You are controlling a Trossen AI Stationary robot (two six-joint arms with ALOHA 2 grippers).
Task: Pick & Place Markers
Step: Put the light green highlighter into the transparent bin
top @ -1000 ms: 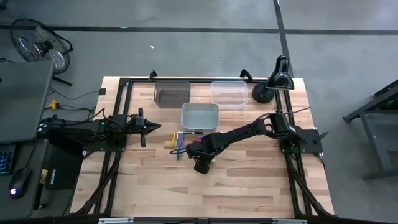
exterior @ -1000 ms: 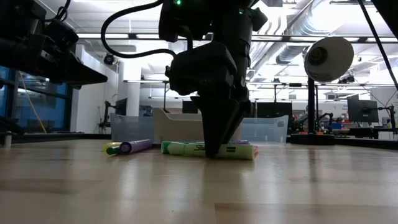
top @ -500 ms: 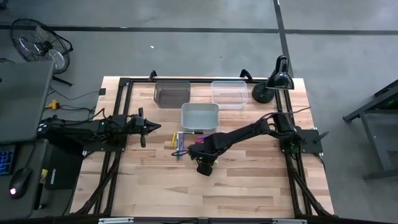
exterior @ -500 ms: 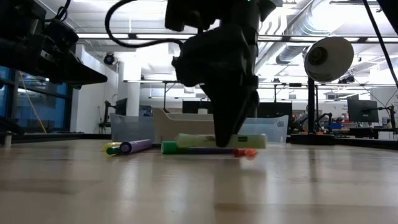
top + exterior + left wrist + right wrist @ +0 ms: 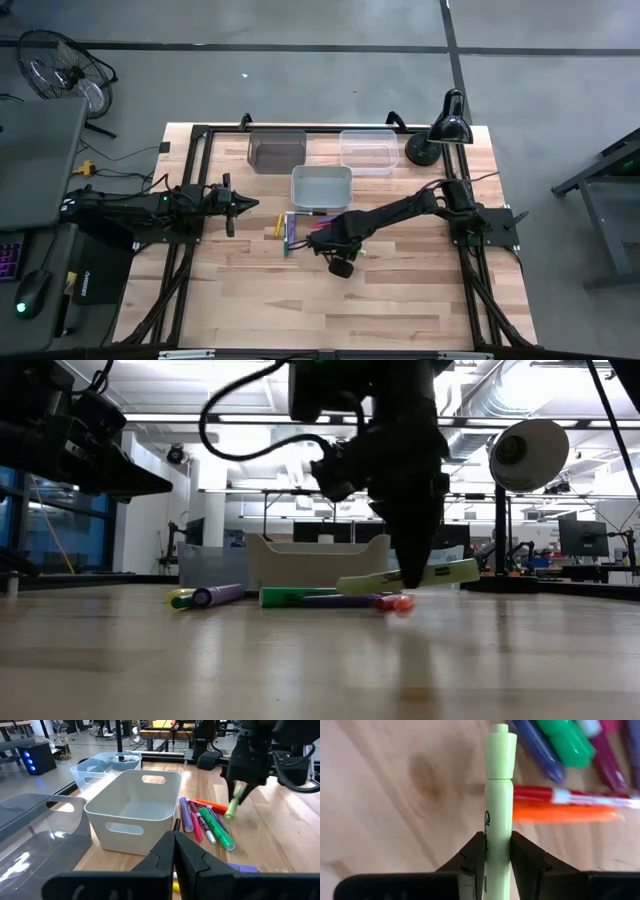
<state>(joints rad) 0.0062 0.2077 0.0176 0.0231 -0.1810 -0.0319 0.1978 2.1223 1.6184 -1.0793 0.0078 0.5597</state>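
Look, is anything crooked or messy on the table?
Only a little. The pale green marker hangs tilted in the right gripper, lifted off the table. The other markers lie in a loose pile beside the white bin.

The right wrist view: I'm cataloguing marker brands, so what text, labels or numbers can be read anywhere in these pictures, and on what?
"Sharpie" logo, partly hidden: on the pale green marker held in the right gripper.
Dark print on the green marker on the table: too blurred to read.
Nothing else is legible.
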